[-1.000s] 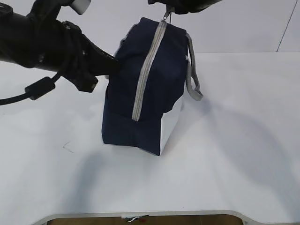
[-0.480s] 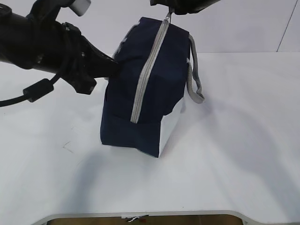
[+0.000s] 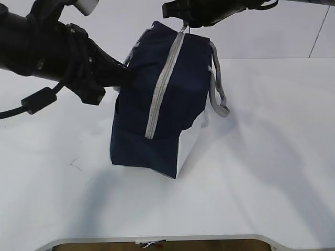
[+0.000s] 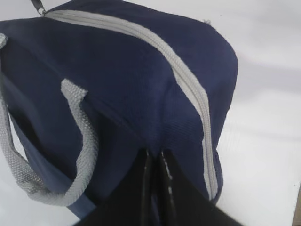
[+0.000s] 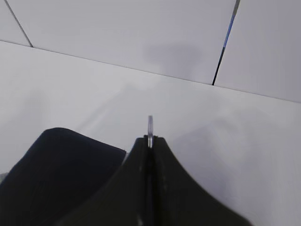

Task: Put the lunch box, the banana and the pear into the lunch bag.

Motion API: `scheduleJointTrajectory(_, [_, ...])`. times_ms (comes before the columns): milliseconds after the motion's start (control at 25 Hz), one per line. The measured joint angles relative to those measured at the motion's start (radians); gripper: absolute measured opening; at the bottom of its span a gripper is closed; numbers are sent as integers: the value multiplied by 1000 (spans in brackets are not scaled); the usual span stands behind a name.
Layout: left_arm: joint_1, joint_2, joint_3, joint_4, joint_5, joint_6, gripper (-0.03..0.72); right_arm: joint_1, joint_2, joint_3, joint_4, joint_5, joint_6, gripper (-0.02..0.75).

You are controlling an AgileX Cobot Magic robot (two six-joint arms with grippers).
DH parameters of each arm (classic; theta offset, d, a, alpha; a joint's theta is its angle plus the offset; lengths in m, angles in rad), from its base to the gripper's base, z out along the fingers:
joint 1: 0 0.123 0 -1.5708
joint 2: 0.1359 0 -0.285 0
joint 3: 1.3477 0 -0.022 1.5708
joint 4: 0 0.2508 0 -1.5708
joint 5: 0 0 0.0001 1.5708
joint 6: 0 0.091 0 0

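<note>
The lunch bag (image 3: 162, 99), a boxy navy-blue fabric bag, stands on the white table (image 3: 261, 183) near its centre, with a white side patch (image 3: 189, 144) facing the lower right. Its grey zipper (image 3: 163, 83) runs closed from the top edge down the near face. A grey strap handle (image 3: 217, 86) hangs over the right side of the bag; in the left wrist view a second grey strap (image 4: 80, 155) loops down the near side.

The left end effector (image 3: 125, 73) reaches in from the left, and its fingers (image 4: 157, 188) are pressed together, pinching a fold of the bag's fabric just beside the zipper.

The right end effector (image 3: 183, 22) hovers at the bag's top edge, jaws together and clamped on the metal ring pull (image 5: 150, 126), which stands edge-on between the fingertips in the right wrist view. The pull connects to the upper end of the zipper.

The bag leans slightly, its top tilted toward the right end effector. Both arms cast soft shadows on the table.
</note>
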Motion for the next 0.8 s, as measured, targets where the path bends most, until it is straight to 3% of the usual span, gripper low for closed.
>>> scheduleJointTrajectory(280, [0,-1,0,0,2,-106,30,-6,0,0,73,15,0,13])
scheduleJointTrajectory(560, [0,-13,0,-9,4,-210,354,-6,0,0,113,26,0,13])
scheduleJointTrajectory(800, [22,-35,-7,-9,47,-358,405,-6,0,0,121,32,0,12])
